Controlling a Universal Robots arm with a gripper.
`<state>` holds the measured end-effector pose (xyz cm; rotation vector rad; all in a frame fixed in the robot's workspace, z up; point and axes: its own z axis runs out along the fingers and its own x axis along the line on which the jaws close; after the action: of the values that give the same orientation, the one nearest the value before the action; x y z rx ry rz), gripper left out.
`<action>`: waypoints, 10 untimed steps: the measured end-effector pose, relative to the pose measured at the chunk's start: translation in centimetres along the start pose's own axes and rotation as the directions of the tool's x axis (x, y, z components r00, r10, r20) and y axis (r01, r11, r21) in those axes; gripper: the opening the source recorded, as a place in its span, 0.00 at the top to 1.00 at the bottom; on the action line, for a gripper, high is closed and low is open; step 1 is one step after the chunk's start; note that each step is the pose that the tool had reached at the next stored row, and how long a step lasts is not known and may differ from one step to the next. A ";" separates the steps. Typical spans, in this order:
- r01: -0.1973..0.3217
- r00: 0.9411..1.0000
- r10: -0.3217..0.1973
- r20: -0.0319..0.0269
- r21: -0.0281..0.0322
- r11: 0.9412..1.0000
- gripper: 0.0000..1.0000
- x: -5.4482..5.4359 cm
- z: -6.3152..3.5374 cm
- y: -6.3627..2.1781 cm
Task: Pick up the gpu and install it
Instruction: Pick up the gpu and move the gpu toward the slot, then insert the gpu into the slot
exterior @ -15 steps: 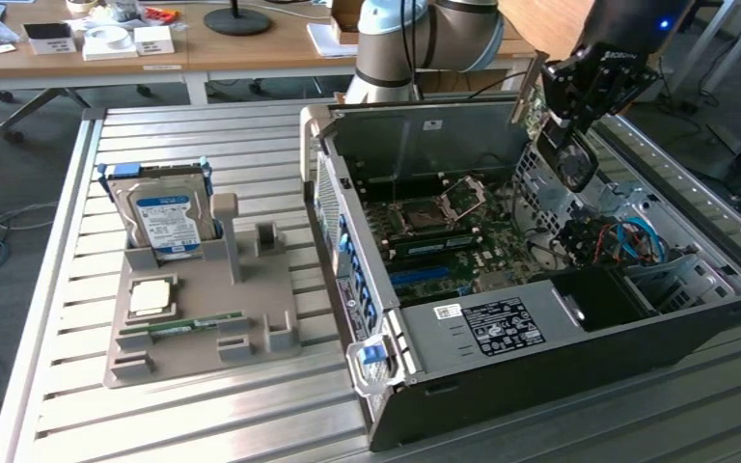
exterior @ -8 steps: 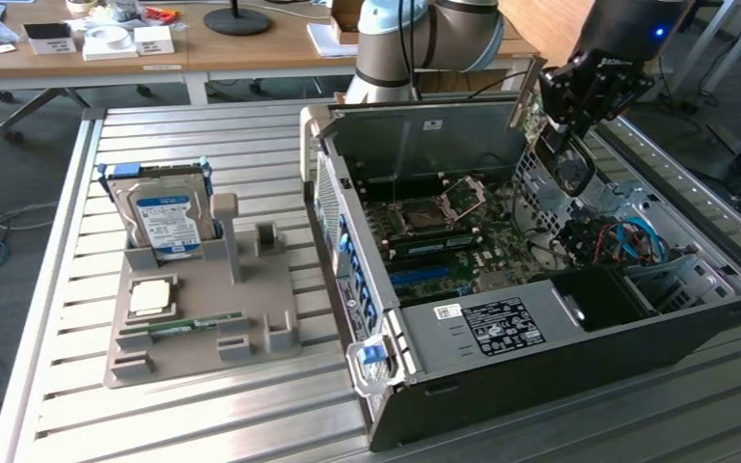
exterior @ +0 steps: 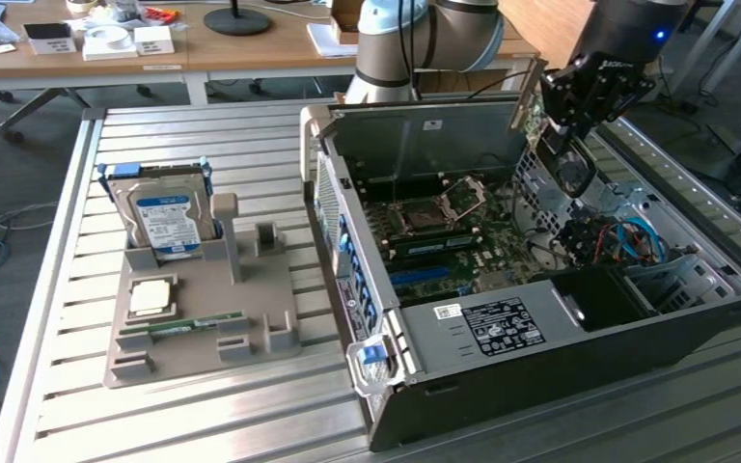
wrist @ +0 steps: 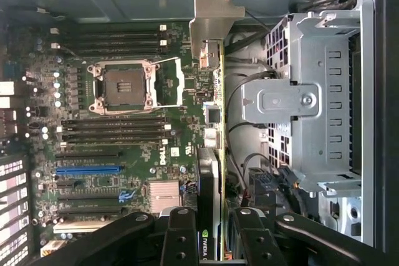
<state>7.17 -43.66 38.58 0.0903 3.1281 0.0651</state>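
I find the computer case lying open on the slatted surface. Inside it the motherboard shows a bare CPU socket, a blue slot and a finned heatsink. The metal drive cage stands just beside the card's line as seen from the wrist. Loose coloured cables lie near it; between them they crowd that side of the board. On the exterior view's left, well apart from the case, a grey tray carries the hard drive upright and a RAM stick lying flat.

The gpu is held in the jaws, edge-on to the wrist camera, with its silvery bracket at the end far from the grip; the jaws are closed narrowly on the board's two faces. The arm reaches in from the far side at the exterior view's right, wrist pointed down. The gpu hangs above the open case, over the motherboard's edge nearest the cage, clear of every slot.
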 end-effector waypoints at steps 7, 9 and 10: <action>0.000 1.000 0.000 0.000 0.000 1.000 0.73 0.0 0.30 -0.01; 0.000 1.000 0.000 0.000 0.000 1.000 0.73 0.0 0.30 -0.01; 0.000 1.000 0.000 0.000 0.000 1.000 0.73 0.0 0.30 -0.01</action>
<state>7.18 -43.66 38.28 0.0902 3.1282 0.0645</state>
